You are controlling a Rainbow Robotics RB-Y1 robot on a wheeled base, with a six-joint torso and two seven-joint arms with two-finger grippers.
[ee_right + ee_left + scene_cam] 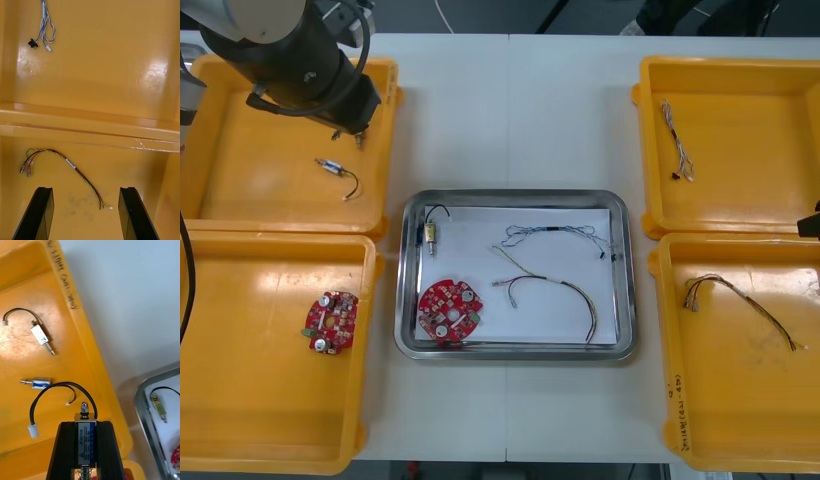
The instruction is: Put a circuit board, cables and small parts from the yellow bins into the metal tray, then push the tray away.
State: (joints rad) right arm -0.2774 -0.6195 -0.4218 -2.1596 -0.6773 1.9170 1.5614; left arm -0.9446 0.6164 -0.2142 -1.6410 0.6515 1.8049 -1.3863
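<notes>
Left gripper (85,423) clamped on small metal part (84,440); risks snagging its black cable (56,387), looped just ahead, on yellow bin (80,341) rim alongside. Right gripper (86,191) idle, spread wide.

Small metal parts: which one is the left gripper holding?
The small metal part clamped in the left gripper, over the far left yellow bin. Two others lie loose in that bin; a fourth lies in the metal tray.

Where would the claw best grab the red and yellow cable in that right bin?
Probably its straight middle stretch, from straight above: the red and yellow cable lies flat on the bin floor, so the open right gripper can straddle it.
</notes>
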